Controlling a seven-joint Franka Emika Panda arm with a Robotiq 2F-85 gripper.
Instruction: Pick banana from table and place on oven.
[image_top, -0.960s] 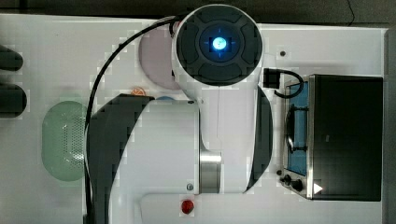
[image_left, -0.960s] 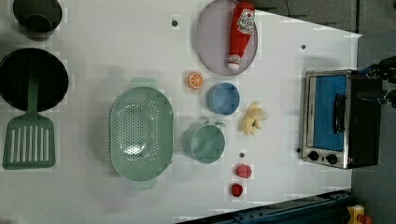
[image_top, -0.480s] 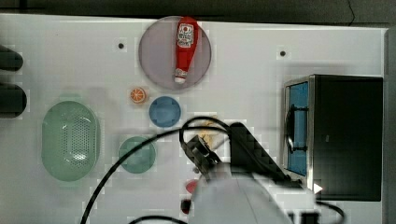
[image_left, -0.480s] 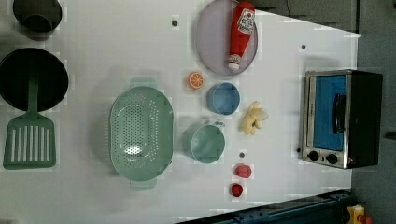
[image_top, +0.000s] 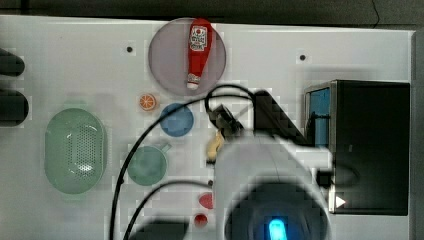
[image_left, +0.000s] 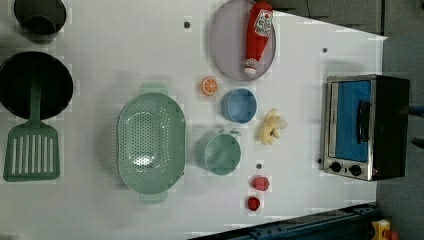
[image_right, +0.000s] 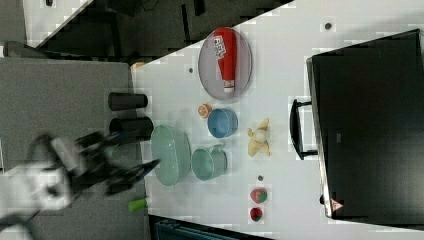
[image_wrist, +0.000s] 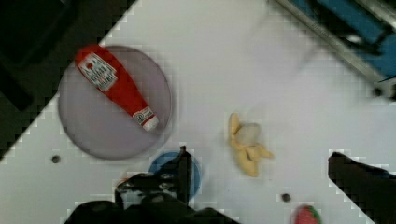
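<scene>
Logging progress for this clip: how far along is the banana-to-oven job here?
Nothing is done yet: the banana lies on the white table between the blue bowl and the oven. In hand: the arm is above it, its hand open and empty. The grasp, lift and placing on the oven remain.

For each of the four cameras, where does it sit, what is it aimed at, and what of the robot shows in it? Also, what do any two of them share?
Top view: overhead, looking straight down on the table; the arm's white body covers the lower middle.
Left view: high, looking down on the banana and oven.
Right view: high, from behind the oven; the blurred arm shows at the right view's left.
Wrist view: on the arm, looking down past the open gripper at the banana.
Shared: all four show the banana, blue bowl and ketchup bottle.
</scene>
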